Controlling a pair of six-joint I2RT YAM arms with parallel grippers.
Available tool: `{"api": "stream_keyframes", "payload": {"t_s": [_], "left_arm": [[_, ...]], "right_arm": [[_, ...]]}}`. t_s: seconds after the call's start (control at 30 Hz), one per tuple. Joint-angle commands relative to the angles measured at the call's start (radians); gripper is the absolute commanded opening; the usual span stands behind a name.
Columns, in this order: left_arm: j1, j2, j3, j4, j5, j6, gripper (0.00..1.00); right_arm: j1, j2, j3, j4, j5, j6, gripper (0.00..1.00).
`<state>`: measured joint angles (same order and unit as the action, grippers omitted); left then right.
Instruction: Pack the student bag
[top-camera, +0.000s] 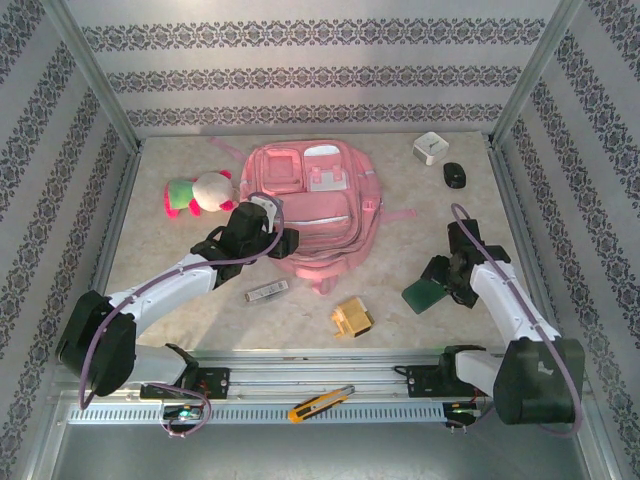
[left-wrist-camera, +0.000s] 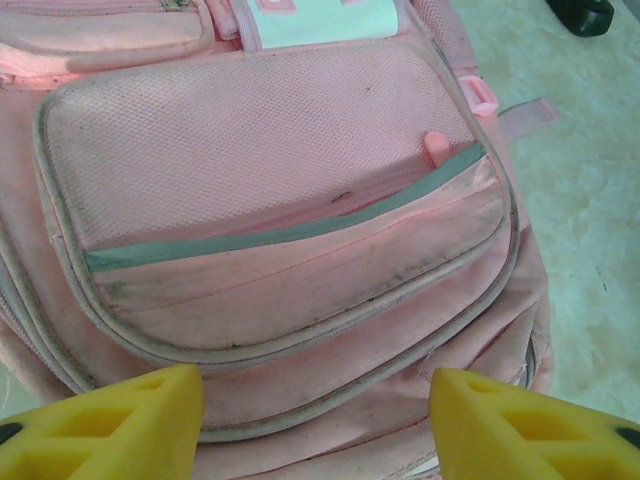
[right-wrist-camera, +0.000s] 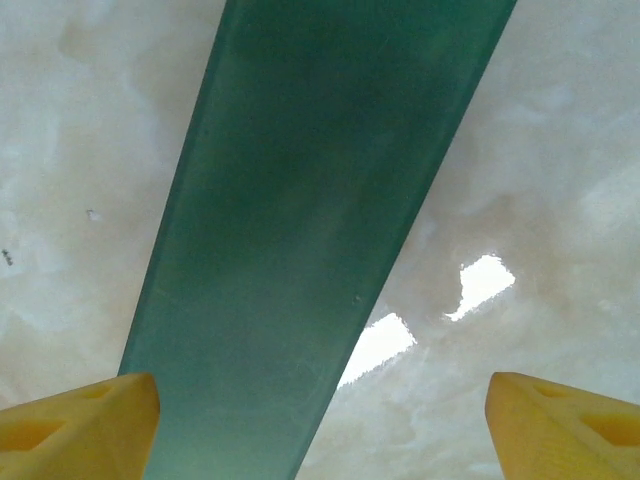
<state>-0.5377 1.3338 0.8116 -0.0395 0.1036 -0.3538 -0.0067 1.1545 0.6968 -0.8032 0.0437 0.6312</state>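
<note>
The left gripper, seen from above, hovers at the left edge of the pink backpack lying in the middle of the table, the right gripper over a green card well to its right. The left wrist view has the fingers apart above the bag's front pocket, holding nothing. The right wrist view shows fingers spread wide, the card flat between them.

Bag of scuffed pink cloth, partly mesh; table glossy, marble-patterned; green card smooth with a dull sheen; fingers of matt yellow plastic
</note>
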Motion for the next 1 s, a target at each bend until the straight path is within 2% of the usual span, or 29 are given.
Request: {"api": "stream_keyframes", "payload": {"t_s": [0.0, 0.13, 0.33, 0.5, 0.73, 0.97], "left_arm": [[-0.013, -0.001, -0.016, 0.060, 0.009, 0.009, 0.61], [-0.013, 0.013, -0.017, 0.066, 0.023, 0.013, 0.61], [-0.013, 0.024, -0.017, 0.095, 0.022, 0.014, 0.62], [-0.013, 0.046, -0.001, 0.106, 0.037, 0.018, 0.63], [-0.013, 0.056, 0.012, 0.103, 0.031, 0.019, 0.63], [-0.012, 0.082, 0.034, 0.106, 0.029, 0.027, 0.63]], "right_arm": [[-0.002, 0.037, -0.017, 0.067, -0.020, 0.022, 0.85], [-0.001, 0.072, -0.038, 0.173, -0.109, 0.023, 0.85], [0.030, 0.111, -0.017, 0.292, -0.114, 0.010, 0.85], [0.080, 0.133, 0.070, 0.244, -0.052, -0.048, 0.85], [0.082, 0.041, 0.078, 0.088, 0.047, -0.017, 0.86], [0.083, 0.061, 0.012, 0.161, -0.016, 0.033, 0.86]]}}
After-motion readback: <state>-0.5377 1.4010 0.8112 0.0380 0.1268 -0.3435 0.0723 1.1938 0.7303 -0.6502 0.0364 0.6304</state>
